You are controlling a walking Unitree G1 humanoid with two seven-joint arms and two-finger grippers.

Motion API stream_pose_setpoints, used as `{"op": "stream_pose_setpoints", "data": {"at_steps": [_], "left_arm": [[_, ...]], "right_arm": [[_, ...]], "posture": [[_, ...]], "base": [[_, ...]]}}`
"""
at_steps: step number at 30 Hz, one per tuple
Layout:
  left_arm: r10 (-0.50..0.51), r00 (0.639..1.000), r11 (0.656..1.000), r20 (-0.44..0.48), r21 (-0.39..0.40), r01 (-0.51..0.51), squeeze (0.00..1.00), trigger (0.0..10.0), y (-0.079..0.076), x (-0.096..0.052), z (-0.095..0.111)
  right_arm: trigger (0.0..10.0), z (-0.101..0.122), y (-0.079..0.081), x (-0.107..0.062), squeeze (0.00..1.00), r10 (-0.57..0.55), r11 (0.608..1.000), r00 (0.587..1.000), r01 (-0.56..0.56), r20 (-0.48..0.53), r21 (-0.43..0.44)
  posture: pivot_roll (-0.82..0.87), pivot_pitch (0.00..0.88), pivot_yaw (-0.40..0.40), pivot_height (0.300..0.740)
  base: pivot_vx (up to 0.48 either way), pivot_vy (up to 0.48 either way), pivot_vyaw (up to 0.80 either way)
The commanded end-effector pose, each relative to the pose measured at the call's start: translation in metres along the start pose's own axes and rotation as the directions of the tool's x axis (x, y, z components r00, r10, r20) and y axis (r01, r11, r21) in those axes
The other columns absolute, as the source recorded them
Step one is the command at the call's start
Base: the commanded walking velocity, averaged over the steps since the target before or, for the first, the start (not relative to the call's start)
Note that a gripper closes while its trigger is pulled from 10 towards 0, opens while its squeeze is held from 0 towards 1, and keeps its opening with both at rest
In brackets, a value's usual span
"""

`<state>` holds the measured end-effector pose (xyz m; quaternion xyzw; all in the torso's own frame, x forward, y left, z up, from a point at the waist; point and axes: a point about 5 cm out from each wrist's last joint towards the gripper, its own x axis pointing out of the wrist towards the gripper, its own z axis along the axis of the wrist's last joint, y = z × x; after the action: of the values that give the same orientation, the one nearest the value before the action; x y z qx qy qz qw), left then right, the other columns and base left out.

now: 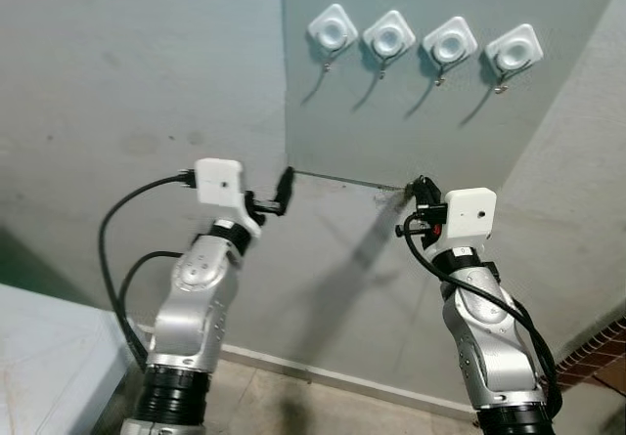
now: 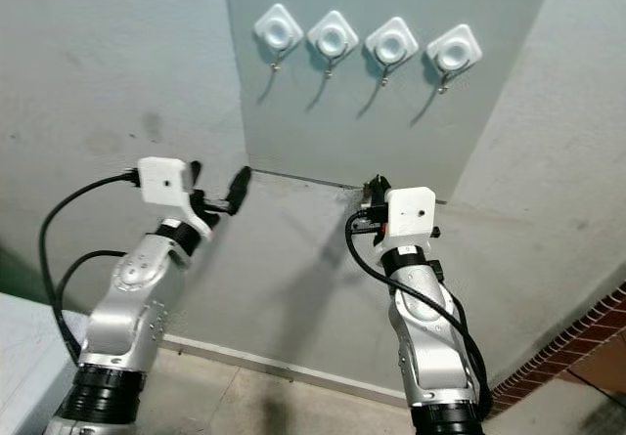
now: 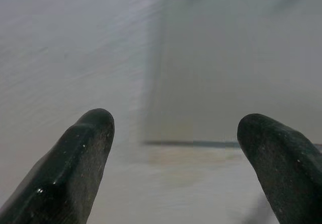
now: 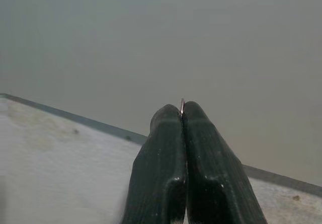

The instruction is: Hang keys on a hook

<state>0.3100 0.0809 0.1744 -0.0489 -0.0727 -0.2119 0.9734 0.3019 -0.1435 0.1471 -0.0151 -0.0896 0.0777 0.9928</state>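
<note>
R gripper (image 4: 182,114) pinches thin metal sliver, prob the keys (image 4: 182,103), below the hooks (image 1: 421,42). L gripper (image 3: 173,128) spread, moving. Step: carry. Next: raise R arm to a hook.
</note>
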Motion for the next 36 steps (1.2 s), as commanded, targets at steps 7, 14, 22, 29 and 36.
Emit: {"op": "stream_pose_setpoints", "data": {"at_steps": [7, 14, 22, 29, 36], "left_arm": [[-0.186, 0.981, 0.981, 0.045, 0.064, 0.183, 0.00, 10.0, -0.037, 0.003, 0.017], [-0.206, 0.973, 0.978, 0.106, 0.061, 0.201, 0.00, 10.0, -0.034, 0.009, 0.039], [-0.220, 0.967, 0.973, 0.131, 0.108, 0.206, 0.00, 10.0, -0.028, 0.018, 0.052], [-0.230, 0.964, 0.969, 0.136, 0.121, 0.214, 0.00, 10.0, -0.028, 0.022, 0.056], [-0.237, 0.962, 0.968, 0.138, 0.117, 0.221, 0.00, 10.0, -0.030, 0.022, 0.057]], "right_arm": [[10.0, 0.034, 0.007, 0.011, 0.00, 0.096, 0.993, 0.984, -0.105, 0.152, 0.055], [10.0, 0.058, 0.009, 0.021, 0.00, 0.109, 0.991, 0.967, -0.125, 0.229, 0.056], [10.0, 0.079, 0.004, 0.034, 0.00, 0.127, 0.987, 0.947, -0.151, 0.295, 0.058], [10.0, 0.092, -0.002, 0.043, 0.00, 0.125, 0.982, 0.932, -0.166, 0.340, 0.093], [10.0, 0.095, -0.008, 0.047, 0.00, 0.095, 0.972, 0.934, -0.162, 0.346, 0.171]], "posture": [[-0.01, 0.014, -0.008, 0.732], [-0.01, 0.020, -0.008, 0.732], [-0.02, 0.022, -0.009, 0.732], [-0.02, 0.022, -0.006, 0.732], [-0.01, 0.027, -0.010, 0.732]], "base": [[0.000, 0.000, 0.00], [0.000, 0.000, 0.00], [0.000, 0.000, 0.00], [0.000, 0.000, 0.00], [0.000, 0.000, 0.00]]}}
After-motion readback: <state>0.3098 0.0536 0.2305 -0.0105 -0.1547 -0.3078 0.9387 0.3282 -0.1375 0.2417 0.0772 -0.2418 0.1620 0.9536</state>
